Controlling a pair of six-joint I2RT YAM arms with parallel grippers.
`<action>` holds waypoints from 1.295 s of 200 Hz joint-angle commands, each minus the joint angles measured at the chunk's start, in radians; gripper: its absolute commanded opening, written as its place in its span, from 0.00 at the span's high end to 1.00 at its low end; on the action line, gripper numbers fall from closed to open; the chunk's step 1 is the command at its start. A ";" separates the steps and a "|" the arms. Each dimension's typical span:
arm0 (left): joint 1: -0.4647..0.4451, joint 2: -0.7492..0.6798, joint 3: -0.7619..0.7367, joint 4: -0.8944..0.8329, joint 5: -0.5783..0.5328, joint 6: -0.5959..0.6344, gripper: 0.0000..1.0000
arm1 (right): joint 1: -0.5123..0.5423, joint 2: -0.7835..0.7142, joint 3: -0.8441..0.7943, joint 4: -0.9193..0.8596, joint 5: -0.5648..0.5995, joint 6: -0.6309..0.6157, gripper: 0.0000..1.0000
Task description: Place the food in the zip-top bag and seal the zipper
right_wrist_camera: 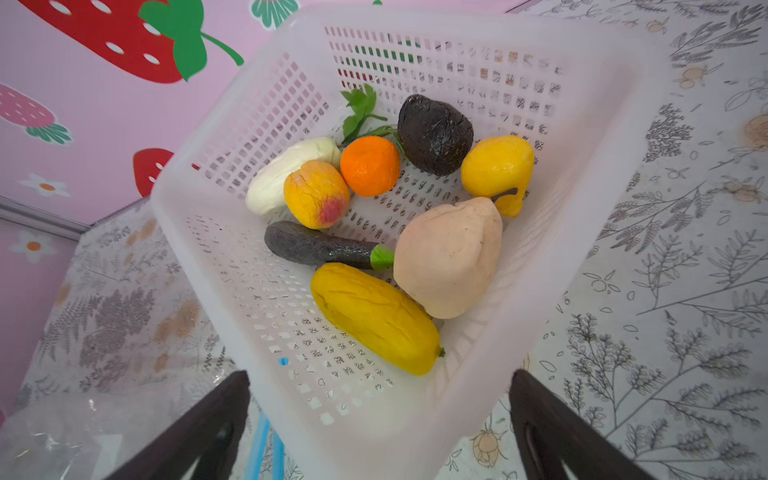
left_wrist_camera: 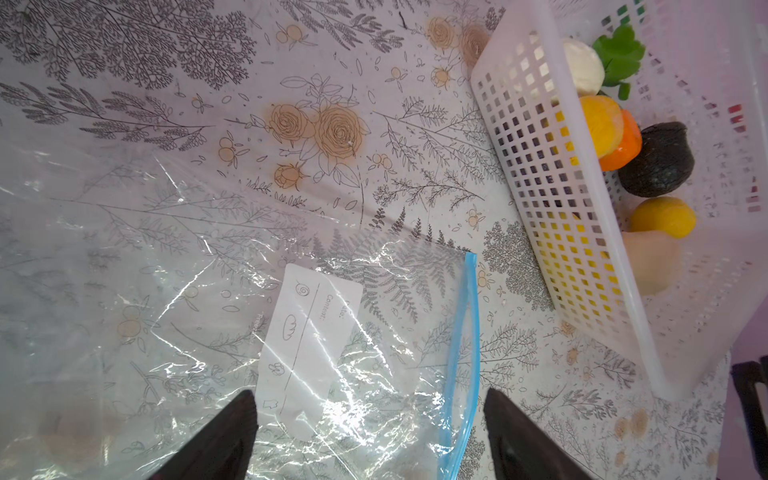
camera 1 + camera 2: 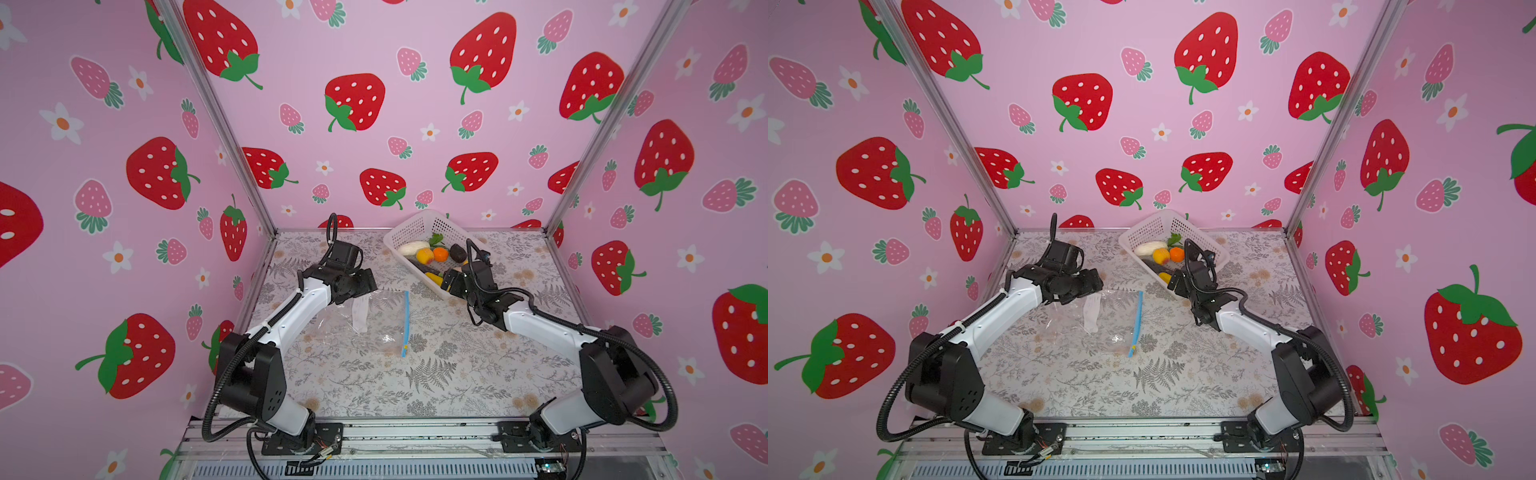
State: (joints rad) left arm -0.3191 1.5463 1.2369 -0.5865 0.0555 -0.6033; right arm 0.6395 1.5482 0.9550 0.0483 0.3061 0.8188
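The clear zip-top bag (image 3: pixel 365 320) (image 3: pixel 1092 320) (image 2: pixel 199 291) lies flat mid-table, empty, with its white label (image 2: pixel 307 332) up. Its blue zipper (image 3: pixel 406 324) (image 3: pixel 1137 322) (image 2: pixel 461 353) runs along the edge facing the basket. My left gripper (image 3: pixel 368 286) (image 2: pixel 370 415) hovers open over the bag's middle. The food lies in the white mesh basket (image 3: pixel 409 230) (image 1: pixel 199 232): orange (image 1: pixel 370 166), banana (image 1: pixel 374 316), lemon (image 1: pixel 496 166), peach (image 1: pixel 316 193), radish (image 1: pixel 286 174), garlic (image 1: pixel 449 257), avocado (image 1: pixel 434 133). My right gripper (image 3: pixel 446 282) (image 1: pixel 380 376) is open at the basket's near corner, holding nothing.
A dark green cucumber-like toy (image 1: pixel 320 249) also lies in the basket. The basket stands at the back of the table by the rear wall, tilted toward the bag. Pink strawberry walls close in three sides. A floral cloth (image 3: pixel 415 374) covers the table.
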 commanded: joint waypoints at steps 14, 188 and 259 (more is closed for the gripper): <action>0.000 0.011 0.039 -0.019 0.013 0.013 0.12 | -0.020 0.075 0.099 -0.146 0.064 0.035 0.03; 0.004 0.038 0.048 0.000 0.054 0.014 0.13 | -0.189 0.178 0.108 -0.070 0.178 -0.109 0.57; 0.005 0.121 0.163 0.021 0.075 0.016 0.14 | -0.283 0.204 0.127 -0.007 0.200 -0.283 0.65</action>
State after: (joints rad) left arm -0.3187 1.6390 1.3117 -0.5816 0.1192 -0.5976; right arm 0.3870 1.7260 1.0611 0.0059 0.4725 0.6399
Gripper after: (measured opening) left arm 0.863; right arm 0.385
